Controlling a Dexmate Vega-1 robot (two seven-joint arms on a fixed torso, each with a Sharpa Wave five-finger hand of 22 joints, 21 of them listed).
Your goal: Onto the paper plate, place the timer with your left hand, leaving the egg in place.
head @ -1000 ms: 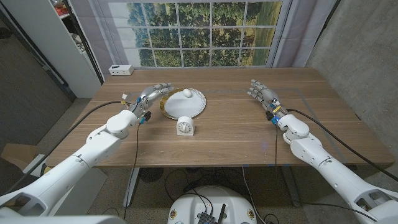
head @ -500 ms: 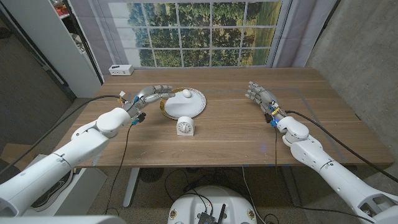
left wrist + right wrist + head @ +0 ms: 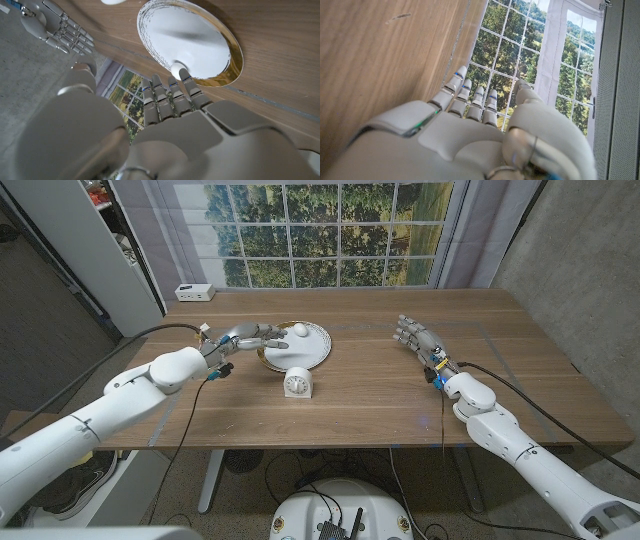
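Note:
A small white timer [image 3: 297,383] with a round dial stands upright on the wooden table [image 3: 380,395], just in front of the paper plate [image 3: 316,351]. The white, gold-rimmed plate carries a white egg [image 3: 299,330] near its far edge. My left hand [image 3: 250,336] hovers open at the plate's left rim, fingers stretched toward the egg and holding nothing. In the left wrist view its fingers [image 3: 167,97] reach toward the plate [image 3: 200,35] and the egg [image 3: 178,67]. My right hand [image 3: 415,335] is open at the table's right, fingers apart, well clear of the timer.
A small white box [image 3: 194,292] sits at the table's back left corner. Black cables trail from both wrists over the table's sides. A window stands behind the table and a white shelf unit [image 3: 120,260] at the left. Bare wood [image 3: 380,60] lies under the right hand.
My left hand has swung right from beside the plate until its fingers reach over the plate's left rim toward the egg. The timer, egg and plate have stayed put; the right hand barely shifted.

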